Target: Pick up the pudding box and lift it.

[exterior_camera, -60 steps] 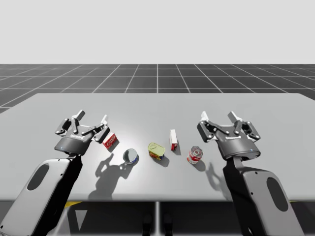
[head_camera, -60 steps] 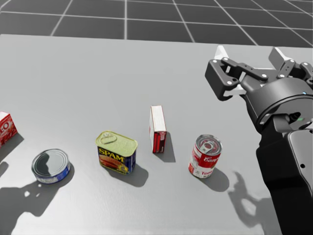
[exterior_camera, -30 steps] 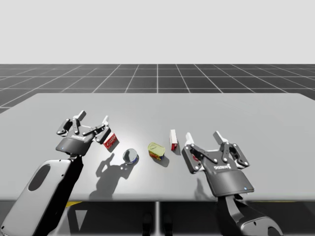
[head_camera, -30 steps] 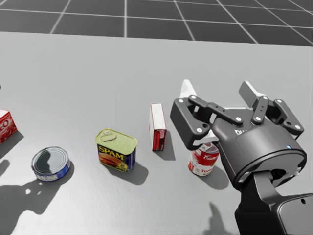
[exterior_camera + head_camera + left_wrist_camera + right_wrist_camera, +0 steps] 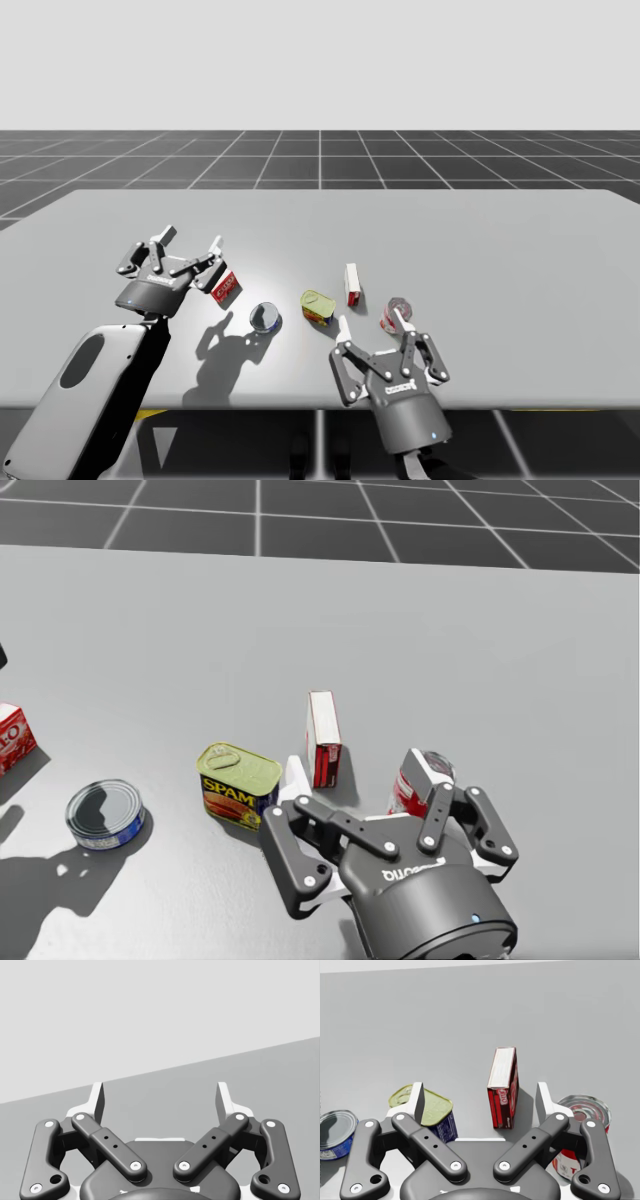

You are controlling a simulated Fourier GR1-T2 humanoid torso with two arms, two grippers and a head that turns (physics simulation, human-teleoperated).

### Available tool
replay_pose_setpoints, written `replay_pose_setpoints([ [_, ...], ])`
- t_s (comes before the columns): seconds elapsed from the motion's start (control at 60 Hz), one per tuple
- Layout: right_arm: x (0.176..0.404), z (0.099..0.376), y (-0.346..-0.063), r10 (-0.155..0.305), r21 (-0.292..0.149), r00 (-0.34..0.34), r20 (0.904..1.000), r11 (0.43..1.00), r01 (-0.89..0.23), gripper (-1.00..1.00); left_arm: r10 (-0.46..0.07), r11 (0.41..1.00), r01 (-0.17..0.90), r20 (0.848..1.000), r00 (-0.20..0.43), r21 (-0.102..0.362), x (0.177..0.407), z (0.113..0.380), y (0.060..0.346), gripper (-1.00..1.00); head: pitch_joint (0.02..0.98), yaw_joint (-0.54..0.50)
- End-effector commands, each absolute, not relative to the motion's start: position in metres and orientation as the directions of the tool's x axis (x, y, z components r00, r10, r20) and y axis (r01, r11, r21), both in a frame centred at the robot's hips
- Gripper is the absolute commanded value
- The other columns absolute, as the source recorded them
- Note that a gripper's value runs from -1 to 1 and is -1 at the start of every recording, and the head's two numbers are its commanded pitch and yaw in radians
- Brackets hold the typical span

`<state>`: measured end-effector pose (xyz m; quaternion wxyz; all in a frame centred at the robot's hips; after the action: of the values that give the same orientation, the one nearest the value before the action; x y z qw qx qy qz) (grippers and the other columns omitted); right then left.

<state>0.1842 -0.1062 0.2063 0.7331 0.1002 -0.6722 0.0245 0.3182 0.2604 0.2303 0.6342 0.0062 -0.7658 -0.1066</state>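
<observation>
Approach stage of the pudding-box grasp. Right gripper is shown spread wide and empty, on the near side of the row of goods on the table. The pudding box is seen standing upright on a narrow edge. It lies ahead of the fingers and not yet between them, a little toward the right-hand finger from the centre line. Its long horizontal axis is directed away from the gripper, so the broad faces are turned toward the two fingers and only the thin dimension has to be spanned. The box is flanked by a green-topped rectangular can and a red-and-white round can, each close outside one finger. Contact with either is judged the main hazard of a straight advance. The left gripper, likewise open on nothing, is placed well apart, near a small red box. The right arm is therefore judged the nearer.
</observation>
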Motion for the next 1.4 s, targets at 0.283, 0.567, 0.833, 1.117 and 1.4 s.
replay_pose_setpoints([
  [0.283,0.189,0.165,-0.09,-0.05,0.077,0.181,0.9822,0.986,-0.147,-1.0,-0.144,0.977,0.127,0.97,-0.197,0.171,0.318,0.231,0.26,-1.0,0.764,-0.13],
  [0.567,0.212,0.142,-0.091,0.008,0.013,0.209,0.9779,0.995,-0.1,-1.0,-0.143,0.977,0.126,0.97,-0.198,0.17,0.318,0.231,0.261,-1.0,0.768,-0.12],
  [0.833,0.237,0.13,-0.088,0.039,-0.022,0.232,0.972,0.997,-0.075,-1.0,-0.141,0.978,0.125,0.97,-0.199,0.168,0.318,0.231,0.261,-1.0,0.768,-0.12],
  [1.117,0.261,0.124,-0.086,0.056,-0.045,0.25,0.9666,0.998,-0.05,-1.0,-0.141,0.978,0.125,0.97,-0.199,0.168,0.318,0.231,0.261,-1.0,0.768,-0.12],
  [1.4,0.279,0.12,-0.083,0.066,-0.057,0.278,0.9582,0.998,-0.04,-1.0,-0.141,0.977,0.128,0.97,-0.199,0.169,0.317,0.231,0.259,-1.0,0.767,-0.12],
])
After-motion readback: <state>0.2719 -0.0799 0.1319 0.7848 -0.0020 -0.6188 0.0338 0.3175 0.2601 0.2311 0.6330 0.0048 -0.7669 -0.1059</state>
